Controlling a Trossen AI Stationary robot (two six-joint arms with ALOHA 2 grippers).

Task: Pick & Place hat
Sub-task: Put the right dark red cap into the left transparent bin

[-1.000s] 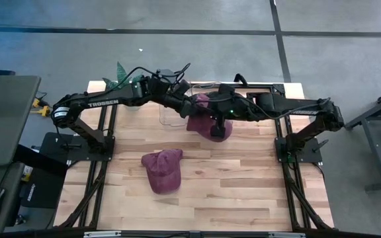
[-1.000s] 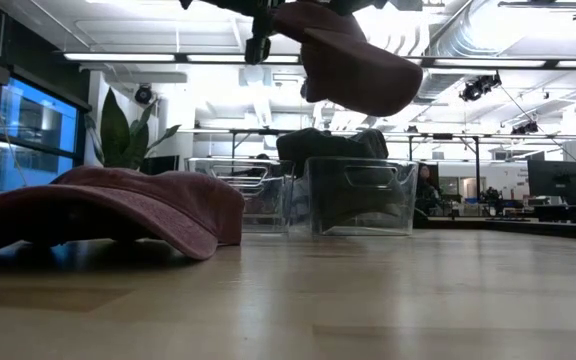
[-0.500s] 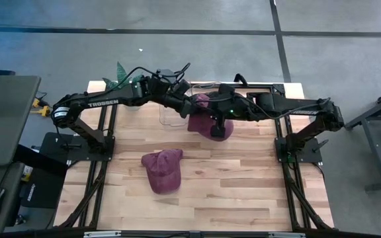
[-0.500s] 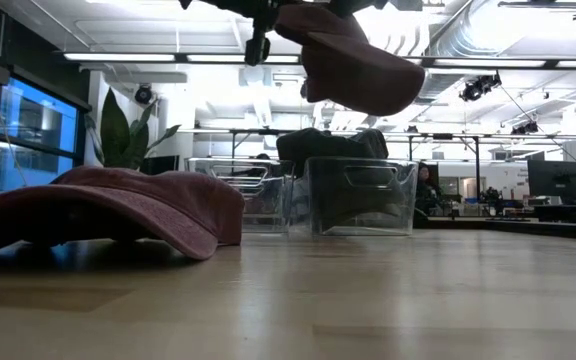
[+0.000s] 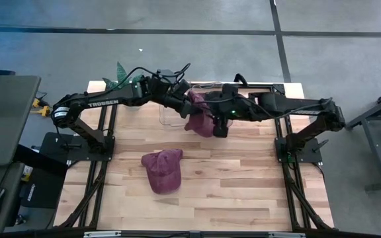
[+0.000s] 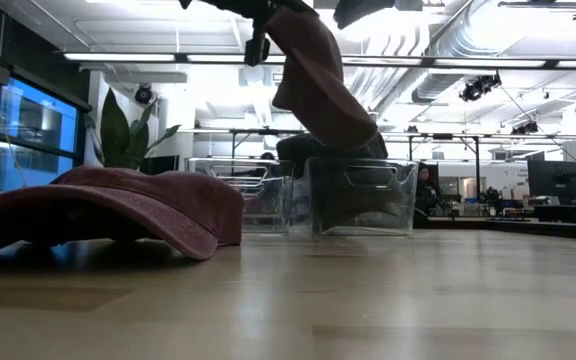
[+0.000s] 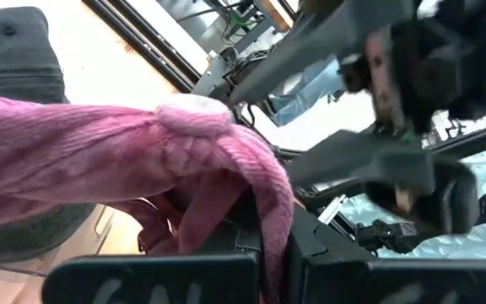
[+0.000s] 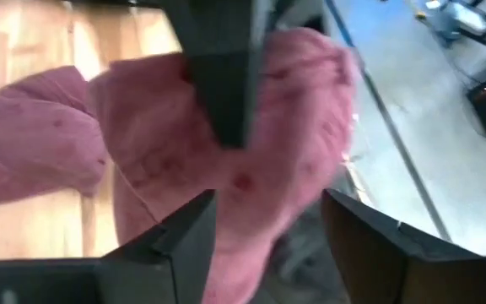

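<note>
Left gripper [image 5: 185,99] clamped on maroon hat [image 5: 200,119], hanging it over the far bins [image 6: 358,195] for drop; right gripper [image 5: 222,122] jaws apart, hat free of them.

- Far edge of the table [image 5: 243,205]: two clear bins [image 6: 360,195] side by side, with both arms and a hanging maroon hat [image 5: 200,118] crowded over them.
- Centre: a second maroon hat [image 5: 162,169] lies flat.
- Near half: bare wood.
</note>
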